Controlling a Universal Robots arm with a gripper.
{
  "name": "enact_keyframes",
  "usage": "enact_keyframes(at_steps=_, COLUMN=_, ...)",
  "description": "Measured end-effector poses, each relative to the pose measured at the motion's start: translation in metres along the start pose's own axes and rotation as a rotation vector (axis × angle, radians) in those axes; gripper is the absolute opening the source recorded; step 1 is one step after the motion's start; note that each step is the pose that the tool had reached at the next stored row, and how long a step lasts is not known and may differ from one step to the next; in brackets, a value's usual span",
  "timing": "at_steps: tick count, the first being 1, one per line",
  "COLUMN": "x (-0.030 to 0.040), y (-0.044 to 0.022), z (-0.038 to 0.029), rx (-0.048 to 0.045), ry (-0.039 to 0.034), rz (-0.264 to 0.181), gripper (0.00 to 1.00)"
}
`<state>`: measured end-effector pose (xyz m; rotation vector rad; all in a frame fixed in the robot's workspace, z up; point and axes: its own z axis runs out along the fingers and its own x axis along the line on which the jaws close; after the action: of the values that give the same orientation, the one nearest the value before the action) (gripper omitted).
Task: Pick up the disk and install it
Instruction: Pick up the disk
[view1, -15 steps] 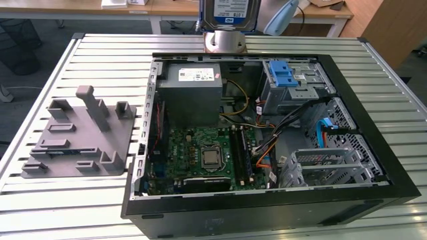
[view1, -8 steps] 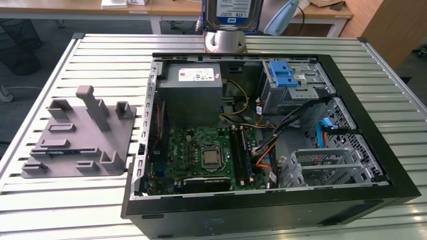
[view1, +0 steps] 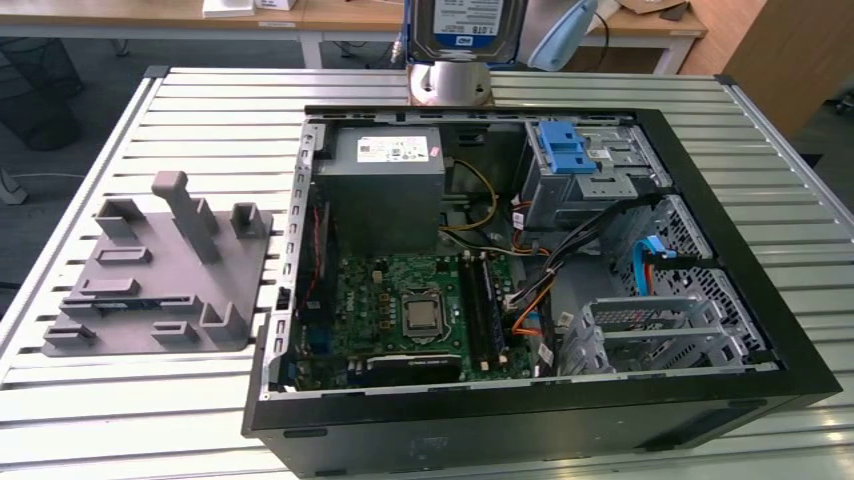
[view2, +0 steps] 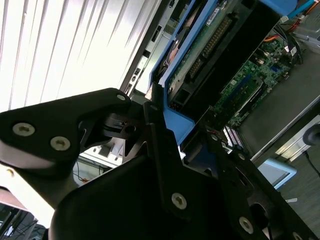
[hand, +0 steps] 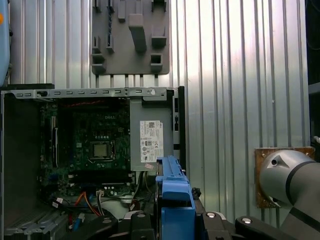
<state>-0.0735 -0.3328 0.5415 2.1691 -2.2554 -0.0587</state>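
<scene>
Holds the disk up in the air with the gripper pinched tight on its blue frame, one finger on each side. Grabs it by the two flat sides, across its thickness.

Keeps the disk at 12 o'clock in the exterior view, label facing out, high over the far wall of the computer case. Probably that high so as not to bump the walls or the wires.

Case lying on its side on the slatted surface, lid off, so everything inside can be reached from above. Inside, at 11 o'clock, the grey power-supply box; at 7 o'clock, the green motherboard; at 1 o'clock, a drive cage with a blue latch; at 4 o'clock, a bare metal cage. Beside the case, at 9 o'clock, a grey holder block.

Not yet in any cage, so not installed.
</scene>
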Motion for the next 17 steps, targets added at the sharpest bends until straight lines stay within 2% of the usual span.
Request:
enact_keyframes(at_steps=4, x=0.0015, y=0.0, z=-0.0001, rx=0.0, ry=0.0001, rz=0.0, gripper=0.36)
enact_keyframes(at_steps=5, x=0.0057, y=-0.0001, z=-0.0001, rx=0.0, ry=0.0, rz=0.0, gripper=0.36)
enact_keyframes(at_steps=15, x=0.0081, y=-0.0003, z=-0.0002, rx=0.0, ry=0.0008, rz=0.0, gripper=0.36)
enact_keyframes(at_steps=16, x=0.0118, y=-0.0004, z=-0.0003, rx=0.0001, ry=0.0026, rz=0.0, gripper=0.36)
enact_keyframes(at_steps=17, x=0.0124, y=-0.0004, z=-0.0003, rx=0.0001, ry=0.0025, rz=0.0, gripper=0.36)
